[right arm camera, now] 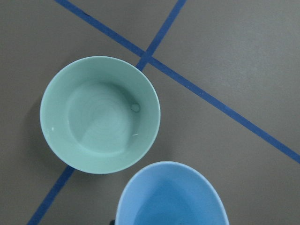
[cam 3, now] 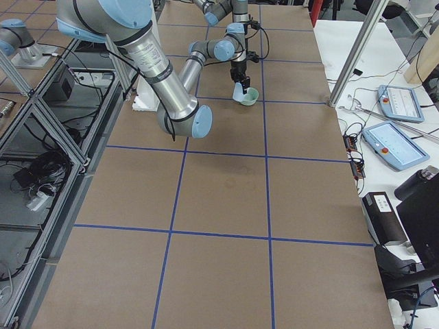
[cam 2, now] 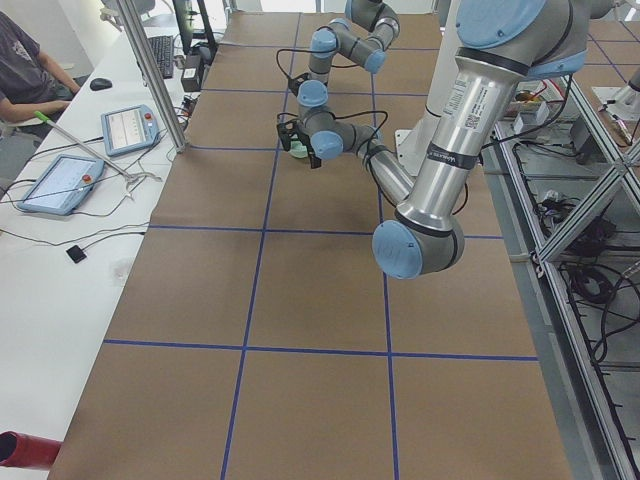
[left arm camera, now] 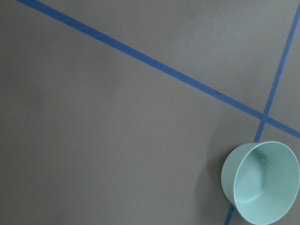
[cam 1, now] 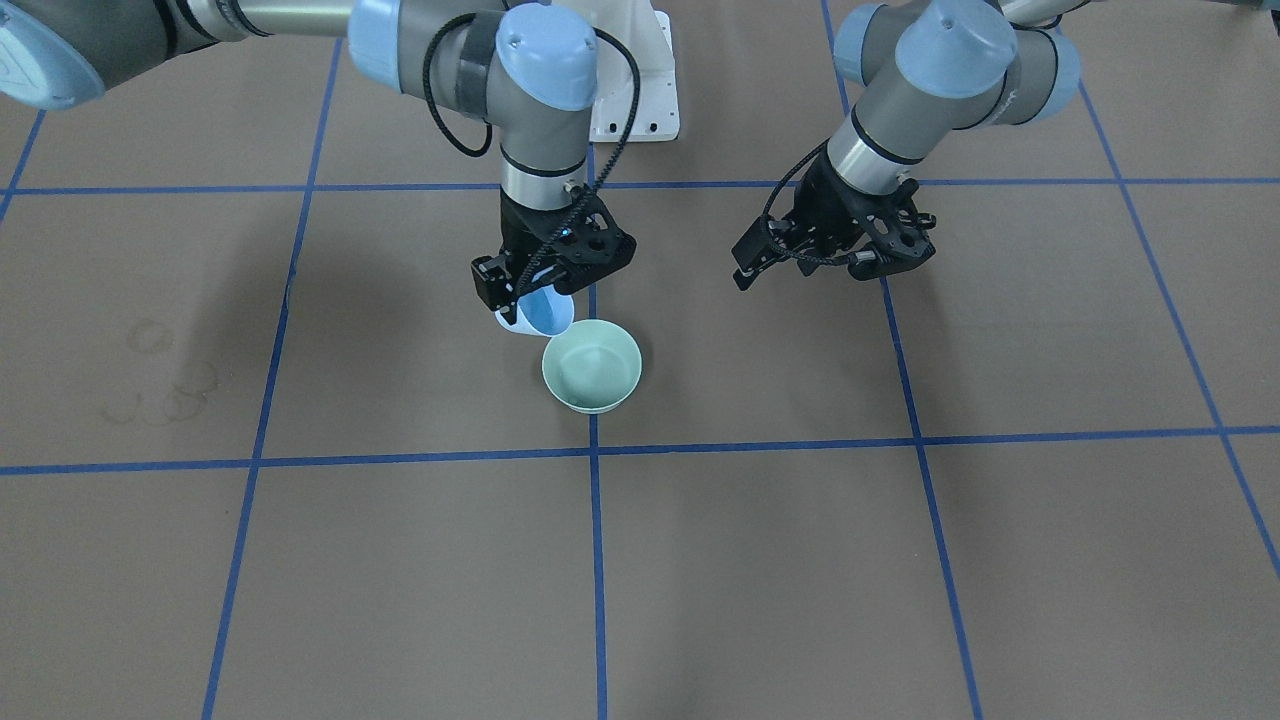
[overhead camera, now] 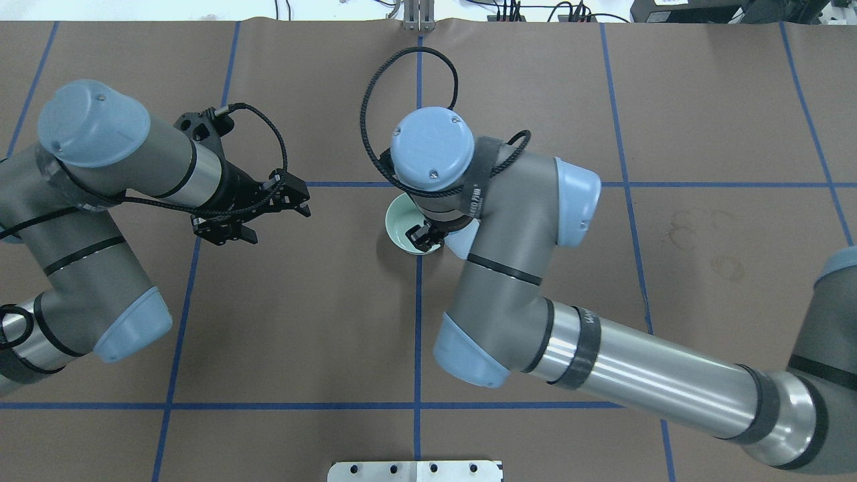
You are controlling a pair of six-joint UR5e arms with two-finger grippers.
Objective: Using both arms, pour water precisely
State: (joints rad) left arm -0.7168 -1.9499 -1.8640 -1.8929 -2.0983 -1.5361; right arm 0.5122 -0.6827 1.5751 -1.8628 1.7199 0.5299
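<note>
Brown paper-covered table (cam 1: pixel 400 580) with blue tape grid (cam 1: pixel 597 560), faint ring stains (cam 1: pixel 190 392).

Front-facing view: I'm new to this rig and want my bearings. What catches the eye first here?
The right gripper holds a tilted blue cup right beside a green bowl that sits on a blue tape line near the table's middle. The left gripper hangs open and empty, well apart from both.
</note>
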